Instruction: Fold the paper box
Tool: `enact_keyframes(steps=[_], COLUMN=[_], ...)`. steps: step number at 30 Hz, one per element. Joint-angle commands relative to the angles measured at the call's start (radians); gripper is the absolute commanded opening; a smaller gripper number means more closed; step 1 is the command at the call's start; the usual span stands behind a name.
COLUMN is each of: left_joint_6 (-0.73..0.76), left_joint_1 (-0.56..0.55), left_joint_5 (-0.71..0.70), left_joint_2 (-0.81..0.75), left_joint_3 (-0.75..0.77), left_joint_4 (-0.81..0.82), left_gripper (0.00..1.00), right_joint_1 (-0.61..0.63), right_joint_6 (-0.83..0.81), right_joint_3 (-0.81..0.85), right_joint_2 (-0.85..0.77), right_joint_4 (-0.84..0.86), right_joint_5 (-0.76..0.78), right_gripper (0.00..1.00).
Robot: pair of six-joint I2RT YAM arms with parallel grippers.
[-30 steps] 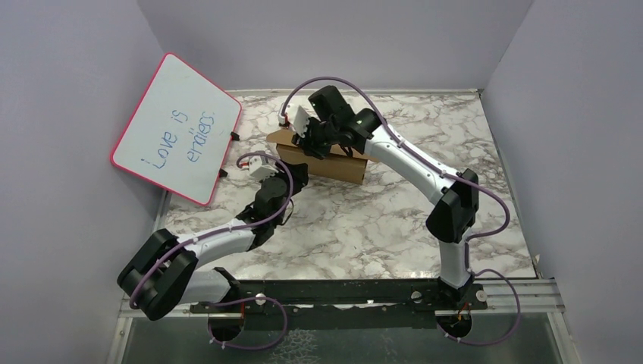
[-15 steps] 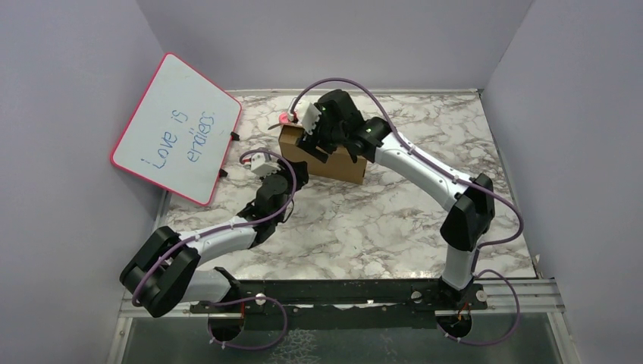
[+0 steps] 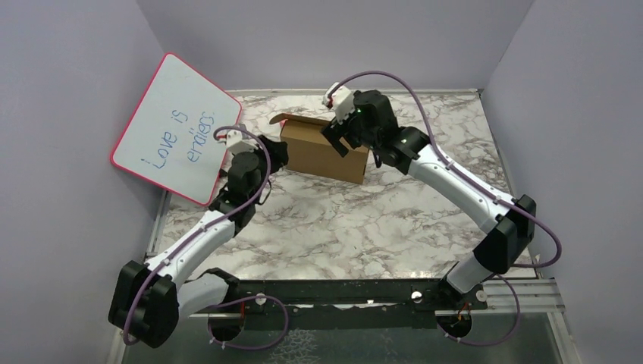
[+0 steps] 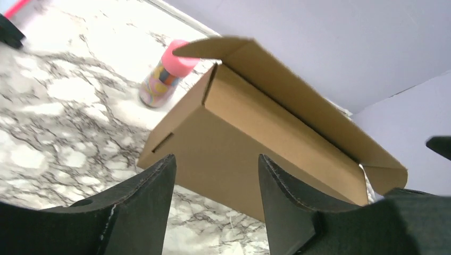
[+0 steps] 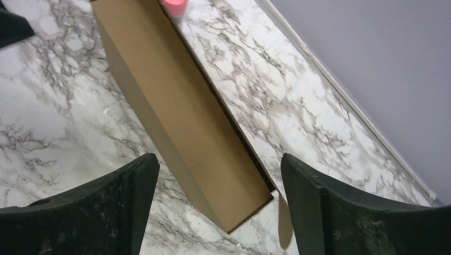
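Note:
The paper box (image 3: 322, 155), plain brown cardboard, stands on its long edge at the back middle of the table, with one flap (image 3: 286, 118) sticking out at its upper left. In the left wrist view the paper box (image 4: 255, 143) shows its lid slightly lifted. My left gripper (image 3: 277, 150) is by the box's left end, open (image 4: 216, 159), holding nothing. My right gripper (image 3: 341, 140) hovers over the box's right end. It is wide open (image 5: 219, 159) above the paper box (image 5: 175, 117), clear of it.
A pink-framed whiteboard (image 3: 178, 129) leans against the left wall. A small pink-capped bottle (image 4: 162, 79) stands just behind the box's left end, and its pink cap (image 5: 173, 6) shows at the top of the right wrist view. Purple walls close in the marble table (image 3: 364, 220).
My right gripper has opened, let go of the box and drawn back to the right. My left arm has swung left and forward to the box's left end. The box stands unheld.

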Motion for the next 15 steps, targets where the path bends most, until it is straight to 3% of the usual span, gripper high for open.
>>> enact_keyframes(steps=[1,8,15], left_joint_6=[0.110,0.357,0.520], left_joint_1=[0.100,0.267,0.373], left_joint_5=[0.179,0.390,0.640], left_joint_2=[-0.022,0.099,0.238], left_joint_3=[0.143,0.420,0.572], left_joint_4=[-0.270,-0.525,-0.578], left_gripper=[0.61,0.66,0.69], right_joint_1=[-0.053,-0.147,-0.190], right_joint_6=[0.112,0.182,0.242], right_joint_3=[-0.039,-0.135,-0.219], right_joint_2=[-0.091,-0.160,-0.199], right_joint_4=[0.040,0.011,0.004], right_joint_5=[0.063,0.043,0.018], right_gripper=[0.90,0.90,0.86])
